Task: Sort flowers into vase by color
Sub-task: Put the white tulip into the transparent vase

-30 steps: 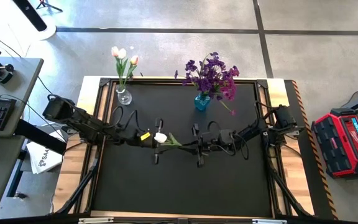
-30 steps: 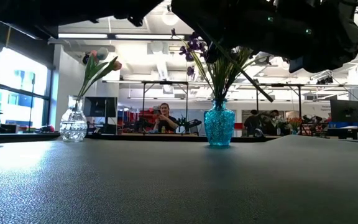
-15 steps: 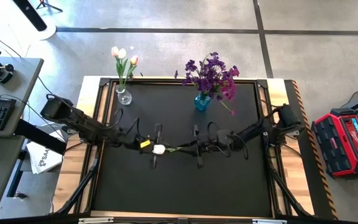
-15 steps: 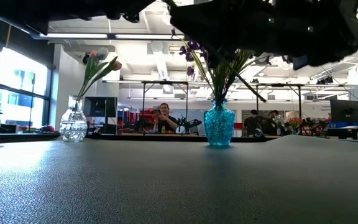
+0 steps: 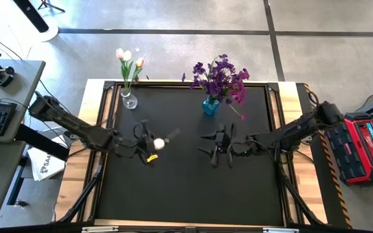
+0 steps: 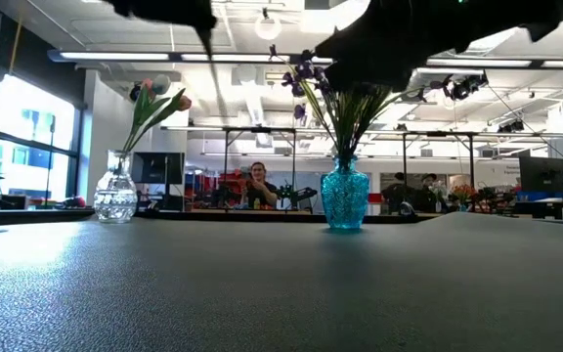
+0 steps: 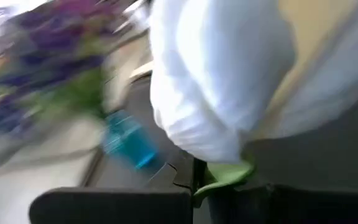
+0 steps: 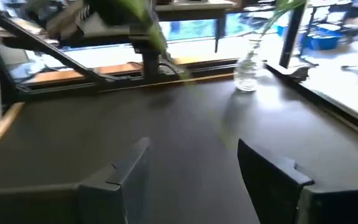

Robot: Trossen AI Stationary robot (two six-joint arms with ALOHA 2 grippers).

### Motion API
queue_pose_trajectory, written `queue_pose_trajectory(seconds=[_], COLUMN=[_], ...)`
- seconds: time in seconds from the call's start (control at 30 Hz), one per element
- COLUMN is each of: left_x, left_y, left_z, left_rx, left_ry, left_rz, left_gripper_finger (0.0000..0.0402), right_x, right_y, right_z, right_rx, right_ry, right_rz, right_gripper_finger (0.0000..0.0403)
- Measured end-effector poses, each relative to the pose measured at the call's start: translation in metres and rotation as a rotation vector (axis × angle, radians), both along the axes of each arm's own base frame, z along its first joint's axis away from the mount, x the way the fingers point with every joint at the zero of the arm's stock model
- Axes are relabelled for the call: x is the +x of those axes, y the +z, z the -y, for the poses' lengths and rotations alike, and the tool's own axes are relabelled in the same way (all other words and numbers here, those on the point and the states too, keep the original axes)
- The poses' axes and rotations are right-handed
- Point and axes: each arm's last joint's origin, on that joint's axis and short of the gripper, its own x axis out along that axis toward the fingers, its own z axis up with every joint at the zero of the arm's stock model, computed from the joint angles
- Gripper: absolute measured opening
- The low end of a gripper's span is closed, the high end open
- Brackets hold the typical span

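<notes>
The left gripper (image 5: pixel 149 146) hangs above the left half of the black table (image 5: pixel 186 194), its jaws pinched on the green stem of a white tulip (image 5: pixel 158 144). In the left wrist view the white bud (image 7: pixel 216 81) fills most of the picture, sitting just past the fingers (image 7: pixel 110 202), with a green leaf at its base caught between them. From this gripper, the clear glass vase (image 5: pixel 129 99) stands beyond it and a little to its left, at the table's far edge, holding pink and white tulips (image 5: pixel 127 58). The blue vase (image 5: pixel 210 105) lies beyond it and to its right, filled with purple flowers (image 5: pixel 221 77).

The right gripper (image 5: pixel 217 146) hovers over the table's middle, level with the left gripper and well apart from it, directly in front of the blue vase. Its fingers (image 8: pixel 272 171) are spread wide with nothing between them; only bare tabletop shows in the gap. Past them, the right wrist view shows the clear vase (image 8: pixel 247 71) at the far edge.

In the low view both vases stand upright on the table, and a person (image 6: pixel 258 186) sits in the room behind.
</notes>
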Motion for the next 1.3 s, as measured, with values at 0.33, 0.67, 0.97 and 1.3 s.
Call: queue_pose_trajectory(seconds=[0.33, 0.67, 0.97, 1.3], left_x=[-0.042, -0.078, -0.112, -0.122], left_y=[0.078, 0.114, 0.156, 0.160], left_z=[-0.041, -0.098, -0.116, -0.137], left_rx=[-0.098, -0.160, -0.222, -0.222], left_ry=[0.479, 0.772, 0.799, 0.903], left_rz=[-0.056, -0.037, 0.065, 0.015], left_gripper_finger=[0.0002, 0.0002, 0.0002, 0.0002], right_x=[0.005, 0.014, 0.014, 0.014], right_y=[-0.018, -0.031, -0.030, -0.030], right_z=[-0.012, -0.013, -0.013, -0.013], right_rx=[-0.016, -0.014, -0.014, -0.016], right_ry=[-0.037, -0.041, -0.040, -0.040], right_rz=[-0.038, -0.017, -0.013, -0.013], right_gripper_finger=[0.0200, 0.0199, 0.0199, 0.0199])
